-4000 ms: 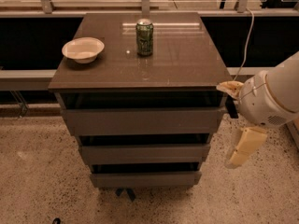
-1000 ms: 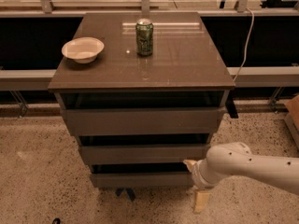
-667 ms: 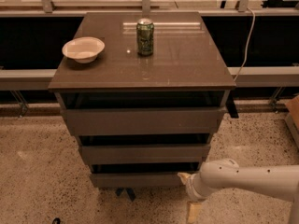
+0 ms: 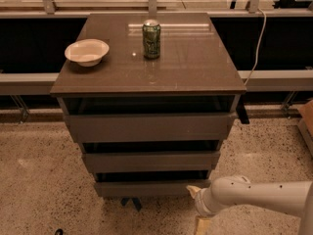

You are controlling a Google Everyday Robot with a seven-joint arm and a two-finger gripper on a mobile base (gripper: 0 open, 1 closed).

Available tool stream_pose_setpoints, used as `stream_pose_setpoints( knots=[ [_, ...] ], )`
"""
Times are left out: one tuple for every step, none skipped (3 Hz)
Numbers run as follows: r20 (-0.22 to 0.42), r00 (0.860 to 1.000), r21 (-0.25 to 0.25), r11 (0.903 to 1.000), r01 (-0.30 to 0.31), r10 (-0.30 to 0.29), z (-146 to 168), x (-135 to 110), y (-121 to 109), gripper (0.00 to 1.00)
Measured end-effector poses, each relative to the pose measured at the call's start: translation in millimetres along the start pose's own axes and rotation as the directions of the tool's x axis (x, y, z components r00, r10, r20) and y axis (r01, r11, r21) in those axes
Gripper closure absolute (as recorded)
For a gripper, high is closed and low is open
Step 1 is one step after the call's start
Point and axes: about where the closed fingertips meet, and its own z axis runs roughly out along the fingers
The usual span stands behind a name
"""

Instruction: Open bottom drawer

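Note:
The bottom drawer (image 4: 146, 188) is the narrowest grey-brown front, lowest of three on the cabinet, with a dark gap above it. My white arm reaches in low from the right. My gripper (image 4: 197, 204) hangs at the arm's end, just left of and below the bottom drawer's right corner, close to the floor. One tan finger tip (image 4: 193, 191) sits next to the drawer's right end; another tan finger (image 4: 201, 225) points down toward the floor.
The cabinet top (image 4: 195, 67) holds a white bowl (image 4: 86, 51) at the left and a green can (image 4: 151, 39) at the middle back. The mid-sized drawer front (image 4: 149, 161) and the widest front (image 4: 146, 127) sit above. Speckled floor (image 4: 44, 180) surrounds the cabinet.
The arm has swung down from beside the cabinet's right side to floor level, then shifted slightly left, bringing the gripper beside the bottom drawer's right corner. The drawers have not moved.

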Motion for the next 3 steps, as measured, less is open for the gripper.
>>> stream_pose_setpoints(
  knots=[
    [0.004, 1.0, -0.007, 0.9998, 0.02, -0.02, 13.6, -2.2, -2.4, 0.0],
    [0.058, 0.998, 0.061, 0.9978, 0.027, -0.031, 36.4, -1.6, -15.8, 0.0],
    [0.132, 0.991, 0.141, 0.9898, 0.021, -0.039, 57.4, -1.6, -31.1, 0.0]
  ],
)
